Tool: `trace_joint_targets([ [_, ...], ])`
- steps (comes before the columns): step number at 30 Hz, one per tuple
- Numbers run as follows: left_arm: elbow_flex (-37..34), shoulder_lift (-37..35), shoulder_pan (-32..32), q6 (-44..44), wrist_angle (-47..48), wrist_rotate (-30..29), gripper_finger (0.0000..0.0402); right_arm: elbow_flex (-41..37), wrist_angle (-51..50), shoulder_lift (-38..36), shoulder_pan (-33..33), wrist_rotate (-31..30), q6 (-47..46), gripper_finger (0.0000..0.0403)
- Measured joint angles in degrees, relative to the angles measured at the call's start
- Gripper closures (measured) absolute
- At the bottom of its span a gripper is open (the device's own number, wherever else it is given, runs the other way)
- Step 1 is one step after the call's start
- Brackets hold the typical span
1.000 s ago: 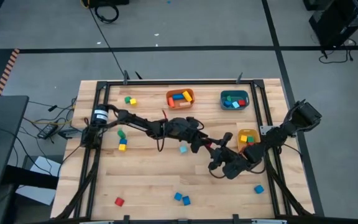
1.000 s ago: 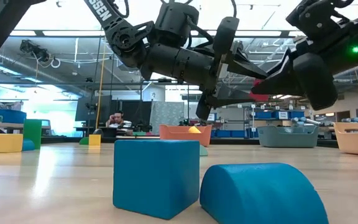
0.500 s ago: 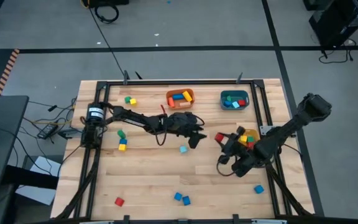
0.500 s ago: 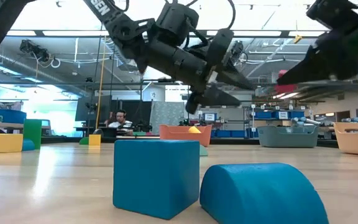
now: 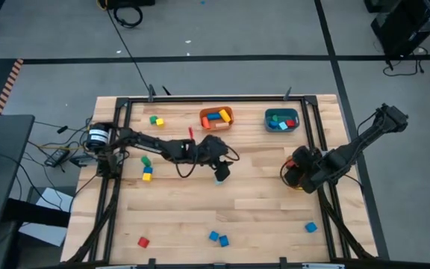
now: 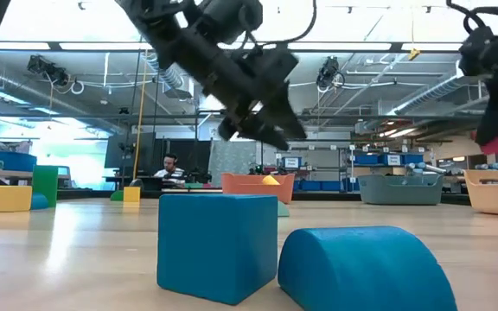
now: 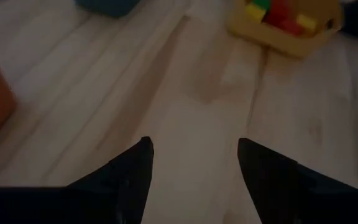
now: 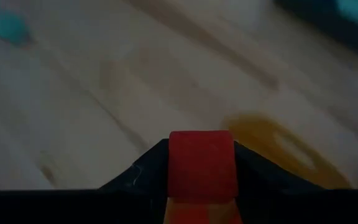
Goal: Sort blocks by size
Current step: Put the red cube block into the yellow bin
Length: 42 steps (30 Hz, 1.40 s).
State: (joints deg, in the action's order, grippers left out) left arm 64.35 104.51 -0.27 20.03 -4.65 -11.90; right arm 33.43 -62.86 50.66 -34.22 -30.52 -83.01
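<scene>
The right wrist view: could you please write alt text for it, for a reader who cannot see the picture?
A red block sits clamped between the right gripper's two dark fingers, filling the lower centre of the picture. Beyond it lies a blurred wooden table, with a small light blue block far off and a yellow-orange shape close behind the gripper.

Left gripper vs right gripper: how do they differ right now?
Left gripper is open and empty; right gripper is shut on a red block. Left hangs mid-table near a light blue block; right sits over the yellow bin at the right edge. Both are off the table.
</scene>
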Motion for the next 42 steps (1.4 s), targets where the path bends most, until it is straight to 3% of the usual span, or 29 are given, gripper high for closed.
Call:
trace_joint_targets([
  [9, -16.6, -2.7, -2.1, 8.0, -19.1, -1.0, 0.0161, 1.9, 1.2, 1.3, 0.3, 9.5, 1.4, 0.0252],
  [16, -24.3, -6.5, -4.5, 10.1, -27.9, -0.9, 0.0161, 2.0, 0.8, 5.2, 1.3, 16.4, 11.6, 0.0252],
  [28, -23.9, -7.5, -6.0, 7.2, -32.0, 1.1, 0.0161, 1.7, -2.1, 12.6, 3.3, 16.0, 23.3, 0.0226],
  [42, -23.9, -7.5, -8.1, 7.2, -32.3, -0.4, 0.0161, 3.7, -4.5, 12.1, 3.3, 15.2, 22.4, 0.0213],
])
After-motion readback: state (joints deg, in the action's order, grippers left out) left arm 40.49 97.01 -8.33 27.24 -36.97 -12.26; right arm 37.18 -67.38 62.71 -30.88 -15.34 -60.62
